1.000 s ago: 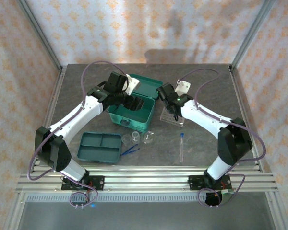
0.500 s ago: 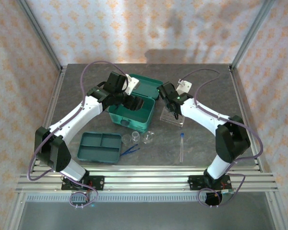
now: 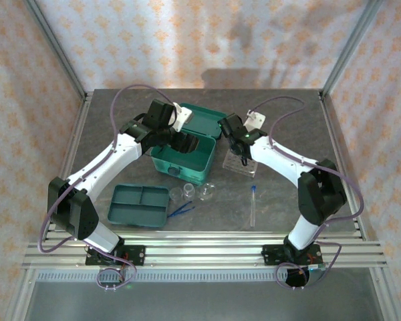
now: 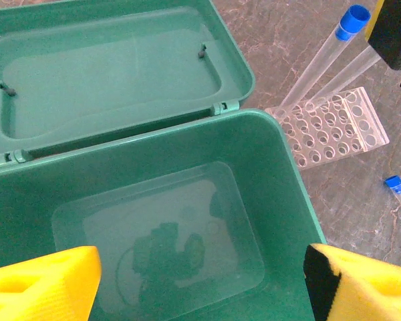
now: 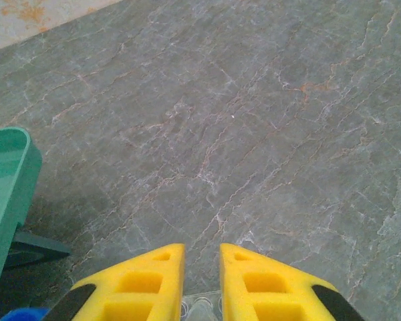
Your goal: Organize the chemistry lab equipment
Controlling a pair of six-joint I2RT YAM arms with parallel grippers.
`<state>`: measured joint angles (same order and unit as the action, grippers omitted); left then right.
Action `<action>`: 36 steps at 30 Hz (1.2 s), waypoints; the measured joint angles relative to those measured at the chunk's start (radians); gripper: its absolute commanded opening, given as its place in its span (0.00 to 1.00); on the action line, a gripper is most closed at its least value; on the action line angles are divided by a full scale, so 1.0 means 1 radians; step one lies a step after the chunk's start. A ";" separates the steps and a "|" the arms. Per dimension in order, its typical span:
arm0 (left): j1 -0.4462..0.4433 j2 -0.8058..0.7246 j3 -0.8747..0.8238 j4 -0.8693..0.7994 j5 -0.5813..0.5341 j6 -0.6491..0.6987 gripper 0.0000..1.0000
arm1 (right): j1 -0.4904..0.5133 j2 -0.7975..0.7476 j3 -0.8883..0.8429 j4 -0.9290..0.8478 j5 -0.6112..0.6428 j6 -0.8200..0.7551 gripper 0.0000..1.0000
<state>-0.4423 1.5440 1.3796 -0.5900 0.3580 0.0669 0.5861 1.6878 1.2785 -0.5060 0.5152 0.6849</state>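
Note:
My left gripper [image 4: 200, 287] hangs open above the empty open teal case [image 3: 182, 159], nothing between its yellow fingers [image 4: 43, 281]. My right gripper [image 5: 202, 251] is shut on a clear test tube [image 4: 353, 68], whose lower end stands tilted in the clear perforated rack [image 4: 329, 127] right of the case. A second blue-capped tube [image 4: 321, 57] leans in the rack beside it. Another test tube [image 3: 252, 206] lies on the table nearer the front. Three little glass vessels [image 3: 186, 192] [image 3: 208, 192], blue tweezers [image 3: 182, 208] and the flat teal divided tray [image 3: 140, 204] lie in front of the case.
The case's lid [image 4: 107, 73] lies folded back on the far side. The grey stone tabletop [image 5: 254, 120] is fenced by metal posts and patterned walls. Both arms reach inward over the middle of the table.
The right arm's elbow and wrist have shifted slightly left with the tube still gripped. The left arm has not moved.

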 measured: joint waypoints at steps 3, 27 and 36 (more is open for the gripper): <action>0.000 0.000 0.000 0.004 0.000 0.000 0.81 | 0.000 0.001 0.000 -0.001 -0.009 0.003 0.09; 0.010 0.000 -0.001 0.005 0.001 0.000 0.81 | 0.000 0.006 0.000 -0.001 -0.018 0.002 0.21; 0.010 0.000 -0.001 0.005 0.001 0.000 0.81 | 0.000 0.006 0.000 -0.001 -0.018 -0.001 0.24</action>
<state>-0.4320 1.5440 1.3788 -0.5850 0.3588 0.0669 0.5861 1.6936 1.2789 -0.5072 0.4969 0.6838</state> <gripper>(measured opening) 0.813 0.232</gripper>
